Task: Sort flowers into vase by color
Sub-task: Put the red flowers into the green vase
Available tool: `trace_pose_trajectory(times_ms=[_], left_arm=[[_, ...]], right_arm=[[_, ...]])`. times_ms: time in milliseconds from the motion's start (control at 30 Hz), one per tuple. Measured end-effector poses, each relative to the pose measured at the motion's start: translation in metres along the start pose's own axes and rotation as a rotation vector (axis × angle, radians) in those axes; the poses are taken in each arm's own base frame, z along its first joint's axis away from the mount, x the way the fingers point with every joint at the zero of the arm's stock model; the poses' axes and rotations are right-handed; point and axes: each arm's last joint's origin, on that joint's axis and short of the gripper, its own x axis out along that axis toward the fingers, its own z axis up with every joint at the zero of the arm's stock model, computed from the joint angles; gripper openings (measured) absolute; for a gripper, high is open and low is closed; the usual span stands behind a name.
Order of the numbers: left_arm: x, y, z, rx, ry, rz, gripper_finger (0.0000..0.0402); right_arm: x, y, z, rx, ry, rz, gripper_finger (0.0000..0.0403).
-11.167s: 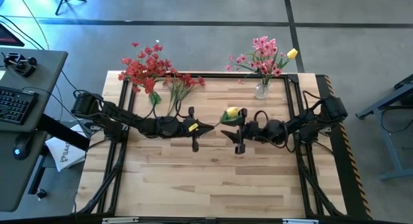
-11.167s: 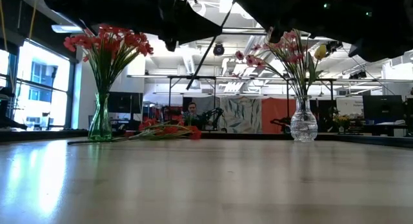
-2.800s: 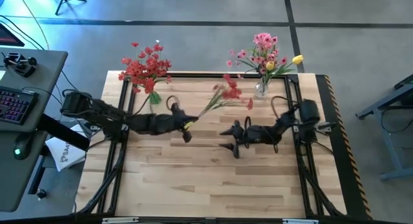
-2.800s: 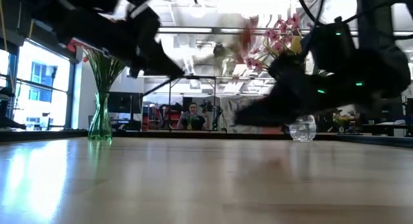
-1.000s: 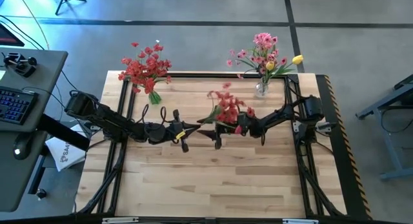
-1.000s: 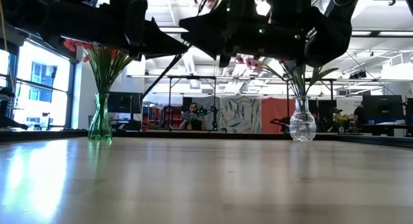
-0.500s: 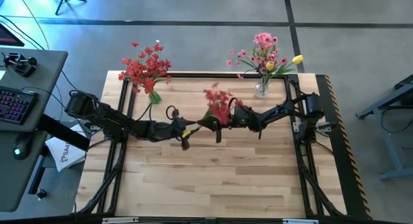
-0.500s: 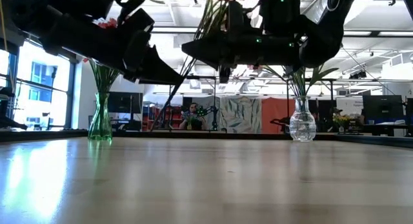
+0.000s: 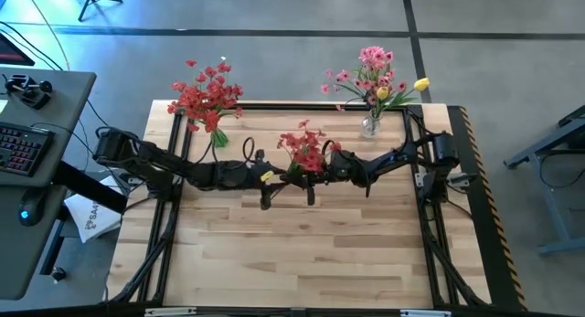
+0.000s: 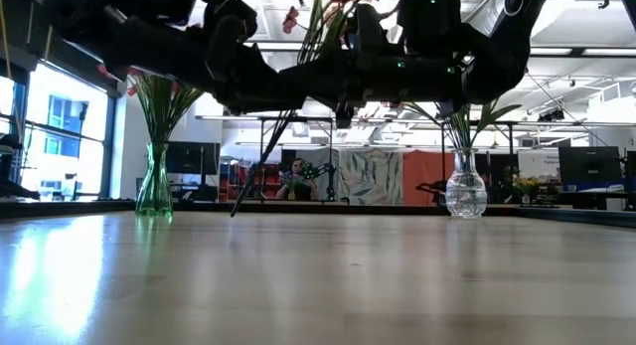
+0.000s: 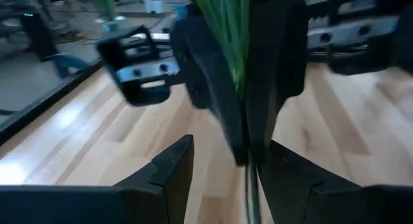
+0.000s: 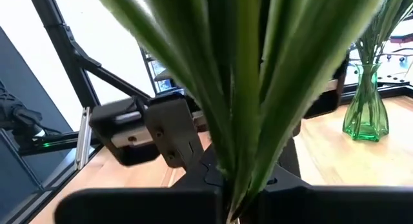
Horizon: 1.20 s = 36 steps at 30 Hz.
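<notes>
Red spray [image 9: 304, 150] mid-desk, clamped at stems by right gripper [image 9: 309, 176], left gripper [image 9: 271, 183] spread alongside; advise closing squarely on stems before right releases.

I see both arms stretched low toward the table's middle, wrists nearly level. My right gripper [image 9: 311, 191] is turned sideways with its fingers pointing toward the left one, clamped shut on what it carries. My left gripper [image 9: 266, 197] sits just beside it, fingers [image 11: 169, 169] spread apart, tips facing the right one.
</notes>
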Motion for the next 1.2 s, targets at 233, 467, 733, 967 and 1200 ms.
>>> trace_pose_trajectory(times_ms=[233, 467, 733, 967, 1200], left_arm=[[0.015, 0.005, -0.009, -0.028, 0.057, -0.140, 0.0128], [0.029, -0.002, -0.011, 0.022, 0.070, -0.170, 0.0108], [0.028, 0.000, -0.008, -0.043, 0.085, -0.239, 0.0080], [0.027, 0.001, -0.009, -0.030, 0.095, -0.235, 0.0008], [0.018, 0.003, -0.008, -0.026, 0.172, -0.063, 0.0001]], right_arm=[[0.004, 0.002, 0.003, -0.033, -0.003, 0.002, 0.0003], [0.006, 0.006, 0.000, -0.072, 0.038, 0.005, 0.0002], [0.006, 0.005, -0.003, -0.093, 0.064, -0.003, 0.0003], [0.006, 0.004, -0.005, -0.028, 0.088, -0.006, 0.0045], [-0.025, -0.002, 0.018, -0.024, 0.101, -0.076, 0.0088]])
